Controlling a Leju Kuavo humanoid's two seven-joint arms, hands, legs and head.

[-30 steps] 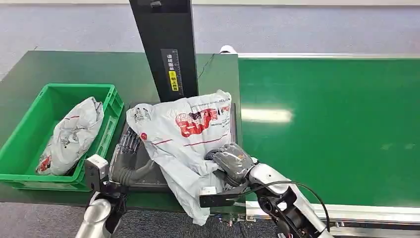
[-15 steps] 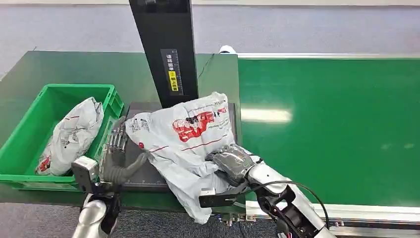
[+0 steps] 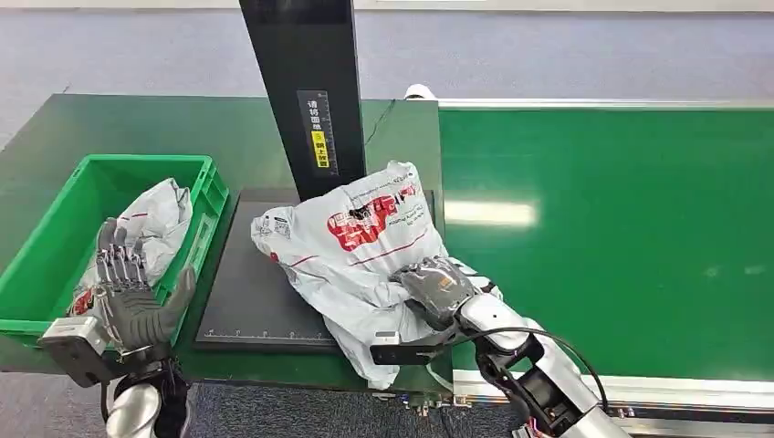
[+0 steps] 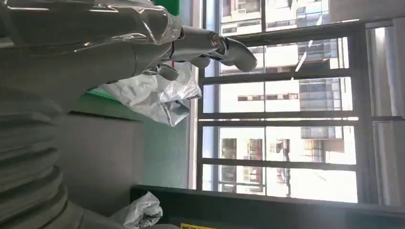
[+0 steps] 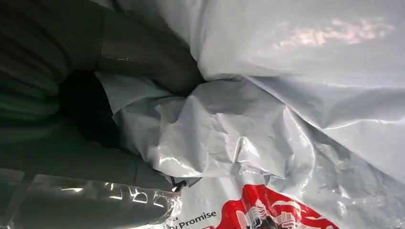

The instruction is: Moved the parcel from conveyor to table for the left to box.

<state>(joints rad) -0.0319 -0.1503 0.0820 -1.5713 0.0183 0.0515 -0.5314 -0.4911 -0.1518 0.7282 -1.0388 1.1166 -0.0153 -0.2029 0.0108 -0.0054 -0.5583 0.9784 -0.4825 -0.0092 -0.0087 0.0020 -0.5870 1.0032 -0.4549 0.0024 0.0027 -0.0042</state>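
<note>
On the parcel (image 5: 267, 143), "Promise" reads (right hand (image 3: 436, 288) gripping).

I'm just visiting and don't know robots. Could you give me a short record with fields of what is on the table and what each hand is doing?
parcel: white plastic mailing bag with red print, lying partly on the black flat plate, its near end hanging over the table edge
right hand: right hand grips the bag's crumpled near side
left hand: left hand holds nothing, fingers spread, raised near the crate's front corner
crate: green plastic crate, holding a second white bag
conveyor: green belt
</note>
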